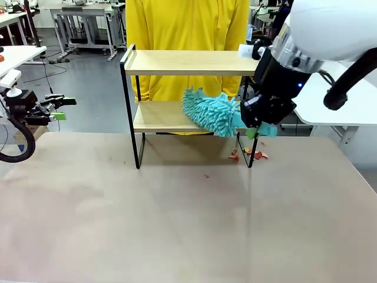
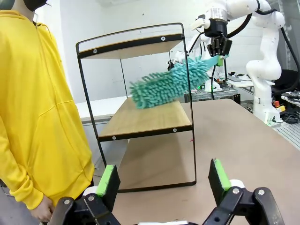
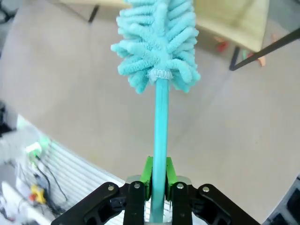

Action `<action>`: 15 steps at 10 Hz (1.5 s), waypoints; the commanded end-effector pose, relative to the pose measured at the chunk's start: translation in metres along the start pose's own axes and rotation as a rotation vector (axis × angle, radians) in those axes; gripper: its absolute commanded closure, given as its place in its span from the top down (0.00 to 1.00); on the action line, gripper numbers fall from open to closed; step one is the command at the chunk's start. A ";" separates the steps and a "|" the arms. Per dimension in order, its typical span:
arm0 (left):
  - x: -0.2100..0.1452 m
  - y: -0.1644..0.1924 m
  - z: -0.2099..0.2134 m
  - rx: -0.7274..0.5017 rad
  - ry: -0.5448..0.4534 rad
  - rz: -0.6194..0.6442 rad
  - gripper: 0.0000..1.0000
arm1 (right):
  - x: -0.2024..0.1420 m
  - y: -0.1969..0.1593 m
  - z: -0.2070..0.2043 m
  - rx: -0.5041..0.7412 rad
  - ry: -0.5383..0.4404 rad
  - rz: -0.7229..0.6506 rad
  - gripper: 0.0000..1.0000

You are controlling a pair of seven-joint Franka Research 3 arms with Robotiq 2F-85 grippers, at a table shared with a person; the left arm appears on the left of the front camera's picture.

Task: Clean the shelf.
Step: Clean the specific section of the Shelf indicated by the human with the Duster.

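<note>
Shelf (image 1: 188, 62), front view: the two-tier rack stands on the table (image 1: 177, 224), just beyond the right gripper (image 1: 253, 127), which sits at the rack's end post, level with the lower board. Its jaws are closed on the handle of a teal duster (image 1: 209, 112). The fluffy head reaches away from the gripper, between the two boards. Small red and orange scraps (image 1: 250, 154) lie on the table just below this gripper, at the foot of the frame. A person (image 1: 188, 23) in a yellow top stands behind the rack. The left gripper (image 1: 59, 109) is well apart from the rack, off the table's edge.

Left wrist view: the left gripper (image 2: 163, 180) has its green-padded fingers spread wide, with nothing between them. The shelf (image 2: 140, 119) stands ahead of them, near but not touching. At the rack's far end, the right gripper (image 2: 219, 49) clamps the duster (image 2: 164, 84). The head slants down from it over the lower board, and its lower end rests there.

Right wrist view: the right gripper (image 3: 158, 176) presses both pads against the teal handle, which runs straight out to the duster head (image 3: 157, 42). Beyond the head lie a corner of the shelf's wood board (image 3: 229, 23) and a black frame rod, with scraps (image 3: 220, 45) beside them.
</note>
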State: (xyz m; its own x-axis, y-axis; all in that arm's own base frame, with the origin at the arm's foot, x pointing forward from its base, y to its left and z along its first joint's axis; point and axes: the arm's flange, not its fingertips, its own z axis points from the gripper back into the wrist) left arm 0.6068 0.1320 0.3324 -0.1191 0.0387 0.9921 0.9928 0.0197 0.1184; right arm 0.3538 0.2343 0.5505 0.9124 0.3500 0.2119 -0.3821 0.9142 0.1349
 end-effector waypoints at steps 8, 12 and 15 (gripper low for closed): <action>0.002 -0.001 -0.001 -0.005 -0.007 -0.015 1.00 | -0.104 -0.084 0.017 -0.011 0.321 0.518 0.13; 0.002 -0.001 -0.001 -0.005 -0.007 -0.015 1.00 | -0.115 -0.118 0.019 0.003 0.309 0.564 0.13; 0.002 -0.001 -0.001 -0.005 -0.007 -0.015 1.00 | -0.111 -0.113 0.019 0.006 0.325 0.538 0.13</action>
State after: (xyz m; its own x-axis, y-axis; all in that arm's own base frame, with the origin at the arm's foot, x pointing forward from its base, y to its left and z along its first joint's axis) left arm 0.6068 0.1320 0.3324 -0.1191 0.0386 0.9921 0.9928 0.0197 0.1184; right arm 0.2952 0.0829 0.5319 0.5973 0.8017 -0.0251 -0.7944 0.5956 0.1188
